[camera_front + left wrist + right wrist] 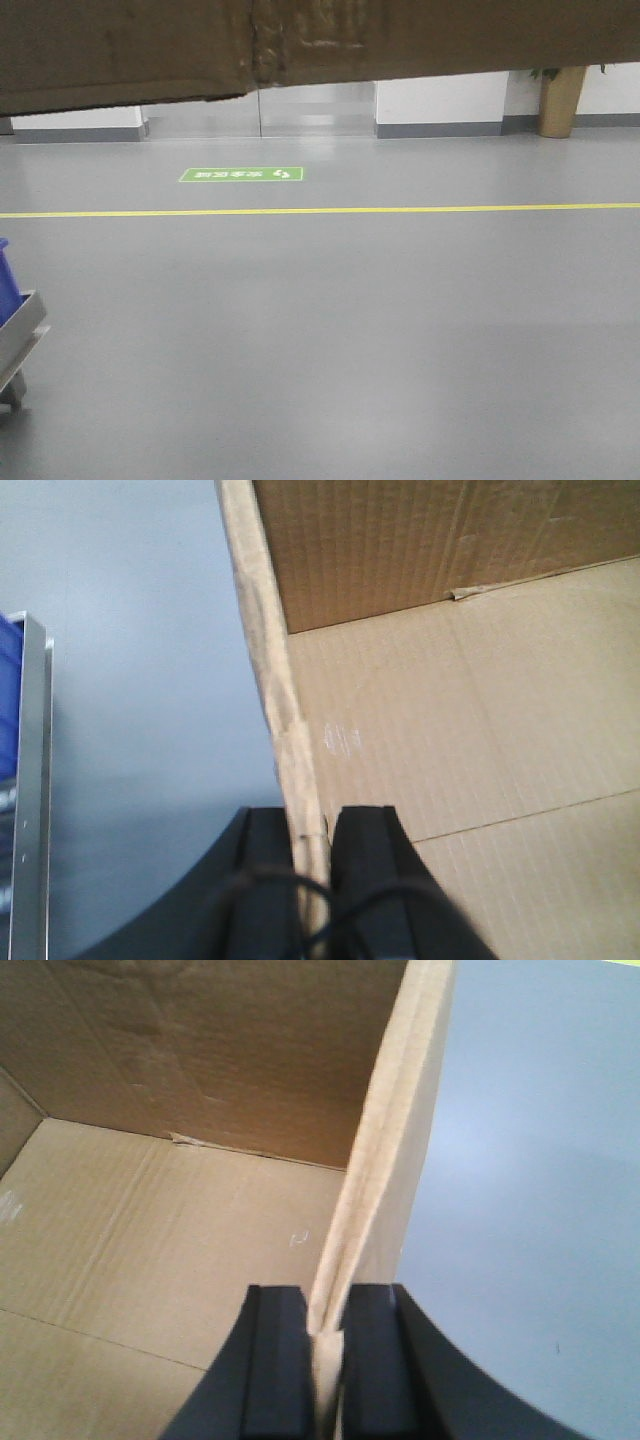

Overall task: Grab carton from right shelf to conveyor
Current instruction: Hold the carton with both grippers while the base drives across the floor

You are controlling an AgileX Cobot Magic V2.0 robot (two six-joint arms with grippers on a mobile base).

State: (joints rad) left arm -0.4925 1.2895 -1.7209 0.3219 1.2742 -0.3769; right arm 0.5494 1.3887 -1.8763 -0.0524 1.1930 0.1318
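Across the top of the front view, the brown underside of the carton (pixel 300 40) fills the frame, held up in the air close to the camera. Below it lies grey floor (pixel 350 340) crossed by a yellow line (pixel 400 209), with a green floor sign (pixel 241 174) beyond. At the lower left edge a corner of the shelf (pixel 22 335) shows, a metal rail with a blue bin (pixel 5 275) on it, well apart from the carton. From the left wrist view, the left gripper (pixel 312 825) is clenched on one side wall of the carton, one black finger outside and one inside, with the cardboard pinched between them. The open inside of the box spreads across the right of that picture, and the floor and the shelf rail lie at its left. From the right wrist view, the right gripper (pixel 322 1305) is clamped the same way on the opposite wall, the cardboard creased between its fingers, with the box interior on one side and floor on the other. The conveyor appears in no view. Judging by this, the pick-up is done: the carton is off the shelf and hangs between both arms over open floor. What remains is to bring it to the conveyor, set it down there, and let go with both grippers.
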